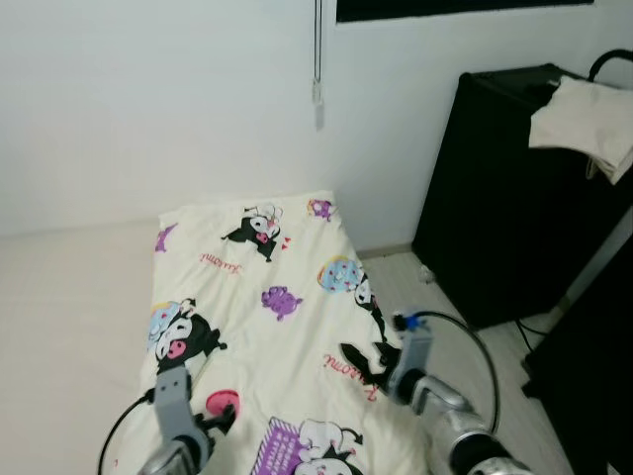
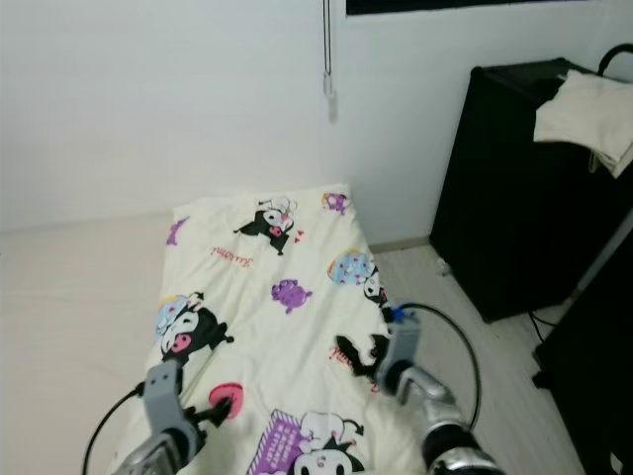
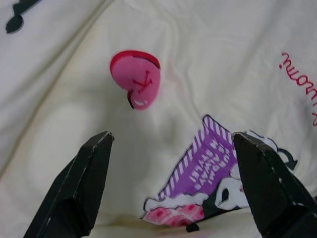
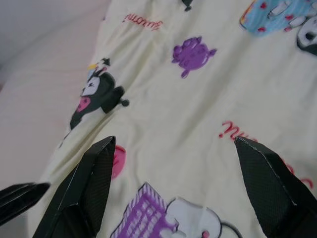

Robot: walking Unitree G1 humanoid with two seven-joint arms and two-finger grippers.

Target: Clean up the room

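Observation:
A cream blanket (image 1: 257,297) printed with cartoon characters lies spread over the bed, reaching the wall. My left gripper (image 3: 171,183) hovers open well above its near part, close to a pink heart print (image 3: 137,79). My right gripper (image 4: 173,188) is open too, held over the blanket's right side near the bed edge. Nothing is between either pair of fingers. Both wrists show at the bottom of the left eye view, left (image 1: 178,421) and right (image 1: 415,361).
A bare pale mattress (image 1: 69,317) lies left of the blanket. A black cabinet (image 1: 504,188) with a cream cloth (image 1: 584,124) draped on top stands at the right. Light floor (image 1: 445,297) runs between bed and cabinet. A blind cord (image 1: 318,99) hangs on the white wall.

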